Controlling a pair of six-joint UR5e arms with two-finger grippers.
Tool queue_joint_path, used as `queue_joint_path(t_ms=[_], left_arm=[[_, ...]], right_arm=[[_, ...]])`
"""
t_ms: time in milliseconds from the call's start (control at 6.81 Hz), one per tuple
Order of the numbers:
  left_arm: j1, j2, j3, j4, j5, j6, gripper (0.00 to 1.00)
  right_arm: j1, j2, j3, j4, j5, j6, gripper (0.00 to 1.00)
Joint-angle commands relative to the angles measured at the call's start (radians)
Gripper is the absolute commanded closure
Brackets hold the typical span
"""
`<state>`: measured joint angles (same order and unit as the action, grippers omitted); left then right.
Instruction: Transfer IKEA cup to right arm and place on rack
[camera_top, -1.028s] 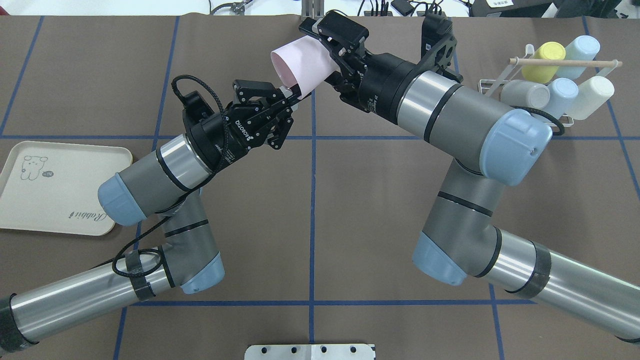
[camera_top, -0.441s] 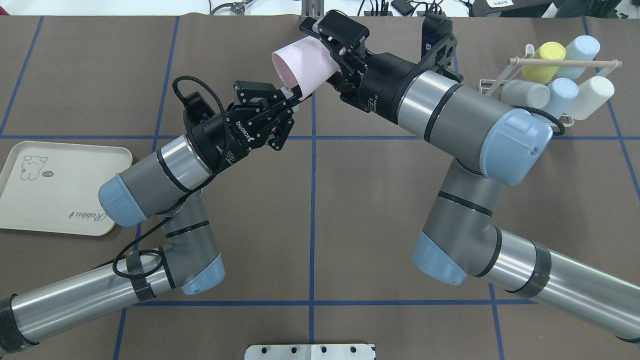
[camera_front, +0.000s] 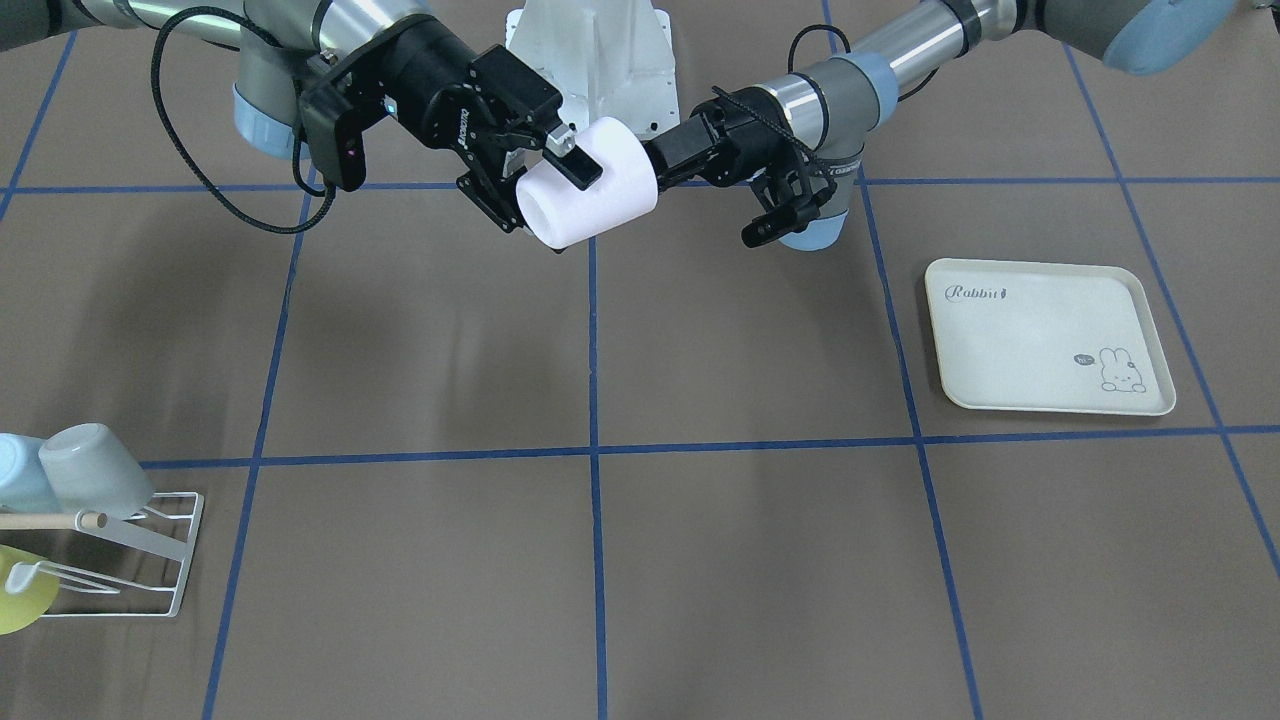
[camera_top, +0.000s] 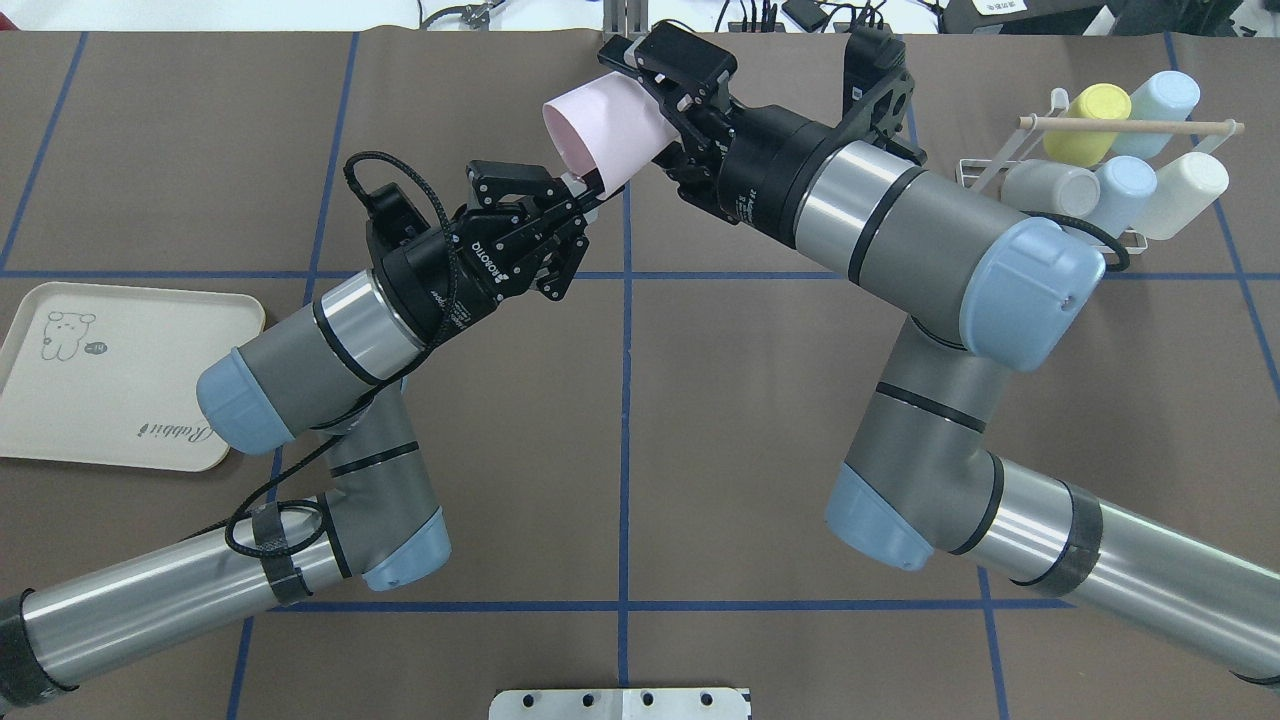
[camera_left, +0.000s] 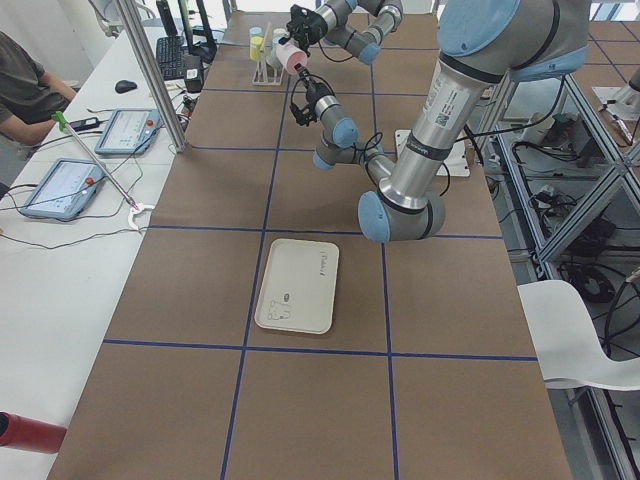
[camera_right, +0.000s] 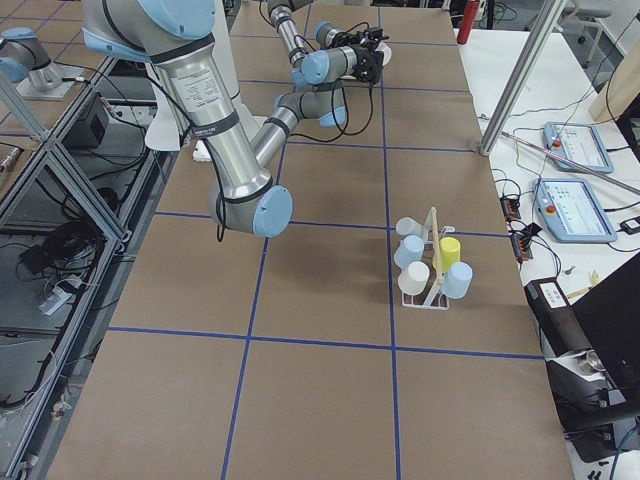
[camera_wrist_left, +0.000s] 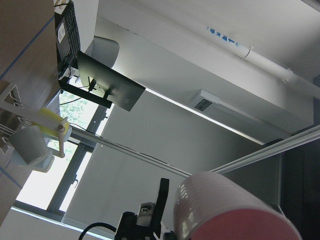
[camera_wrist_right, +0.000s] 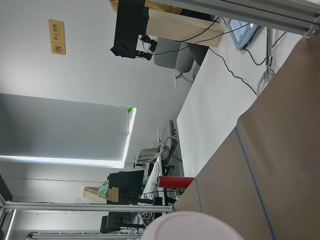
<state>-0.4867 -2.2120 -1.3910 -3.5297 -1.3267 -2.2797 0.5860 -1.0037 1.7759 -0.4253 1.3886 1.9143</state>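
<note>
The pink IKEA cup (camera_top: 605, 125) hangs in the air above the far middle of the table (camera_top: 700, 400), lying on its side between the two arms with its open mouth toward the left arm. The left end effector (camera_top: 585, 190) is narrowed onto the rim, pinching the thin wall. The right end effector (camera_top: 648, 105) is still open around the body nearer the base. The cup looks like light, stiff moulded plastic, smooth and slightly tapered, so it should not crush, though it could slide toward its narrow end. A broad grip across the body would seem safer than the rim pinch. The rack (camera_top: 975, 170) stands well apart at the right, already holding several cups.
</note>
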Motion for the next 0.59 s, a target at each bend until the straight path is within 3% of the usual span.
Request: queue_joint_path(t_ms=[0, 147, 441], left_arm=[[0.005, 0.000, 0.000, -0.002, 0.000, 0.000, 0.89], [0.005, 0.000, -0.003, -0.002, 0.001, 0.018, 0.03], [0.004, 0.008, -0.020, -0.002, -0.005, 0.035, 0.01]], right_arm=[[0.000, -0.003, -0.001, 0.005, 0.001, 0.003, 1.00], [0.003, -0.003, -0.001, 0.006, 0.003, 0.002, 1.00], [0.009, -0.003, 0.000, 0.007, 0.003, 0.000, 1.00]])
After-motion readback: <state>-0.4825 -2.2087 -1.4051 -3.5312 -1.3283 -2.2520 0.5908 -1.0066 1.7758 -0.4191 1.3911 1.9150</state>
